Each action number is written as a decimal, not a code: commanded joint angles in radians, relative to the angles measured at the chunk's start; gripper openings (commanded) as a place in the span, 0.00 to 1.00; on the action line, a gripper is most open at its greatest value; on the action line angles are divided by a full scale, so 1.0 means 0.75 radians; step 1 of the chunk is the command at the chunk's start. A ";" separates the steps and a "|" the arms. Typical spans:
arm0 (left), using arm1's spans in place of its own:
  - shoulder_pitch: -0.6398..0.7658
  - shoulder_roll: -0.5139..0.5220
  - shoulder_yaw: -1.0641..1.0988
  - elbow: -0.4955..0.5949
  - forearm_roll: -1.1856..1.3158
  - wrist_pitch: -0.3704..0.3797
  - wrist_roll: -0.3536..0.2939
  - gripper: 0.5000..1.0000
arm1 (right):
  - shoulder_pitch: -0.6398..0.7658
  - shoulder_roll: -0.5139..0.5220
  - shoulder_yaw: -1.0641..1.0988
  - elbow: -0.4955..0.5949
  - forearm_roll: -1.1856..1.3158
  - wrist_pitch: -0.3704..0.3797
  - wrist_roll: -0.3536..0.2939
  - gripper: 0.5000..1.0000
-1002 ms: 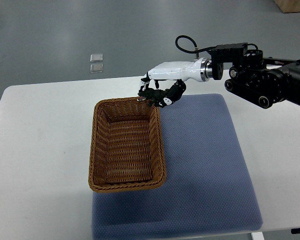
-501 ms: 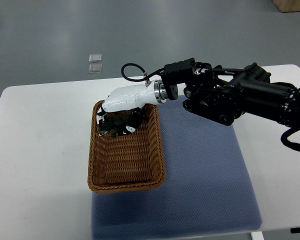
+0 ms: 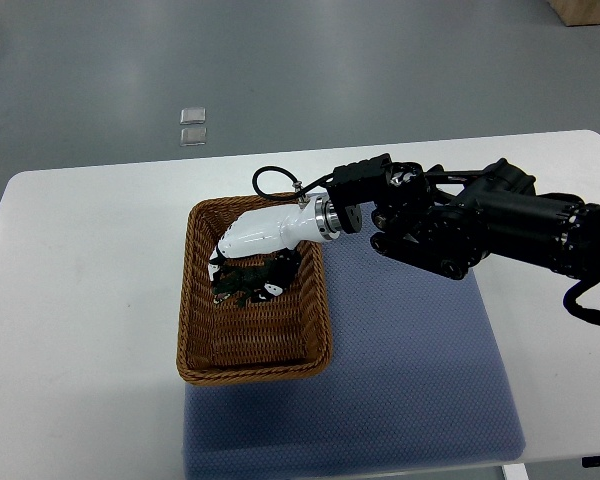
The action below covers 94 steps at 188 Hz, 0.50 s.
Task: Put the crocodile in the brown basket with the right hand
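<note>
Your right hand [image 3: 248, 268] reaches in from the three o'clock edge, its black forearm crossing the table and its white shell dipping down inside the brown basket [image 3: 195, 335]. The dark fingers [image 3: 272, 287] are curled around the crocodile [image 3: 236, 274], a small dark-green shape that sits low in the twelve o'clock half of the basket, close over the woven floor; you cannot tell whether it already touches the weave. The basket lies lengthwise, its six o'clock corner and right side overlapping the blue-grey mat [image 3: 410, 350], which covers the table's middle toward five o'clock. The white table [image 3: 80, 300] carries both. On the grey floor beyond the table, at about eleven o'clock from the basket, lie two small pale square tiles [image 3: 191, 125]. No brand, label or writing is readable anywhere on the arm, basket or mat
</note>
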 commanded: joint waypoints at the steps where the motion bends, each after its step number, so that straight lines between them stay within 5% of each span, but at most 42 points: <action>1: -0.001 0.000 0.000 0.000 0.000 0.000 0.000 1.00 | -0.002 0.000 0.001 0.000 0.009 0.008 -0.003 0.77; 48: 0.001 0.000 0.000 0.000 0.000 0.000 0.000 1.00 | 0.010 0.000 0.019 0.002 0.138 0.022 -0.003 0.80; 94: 0.001 0.000 0.000 0.000 0.000 0.000 0.000 1.00 | 0.012 -0.045 0.023 0.004 0.637 0.151 -0.003 0.80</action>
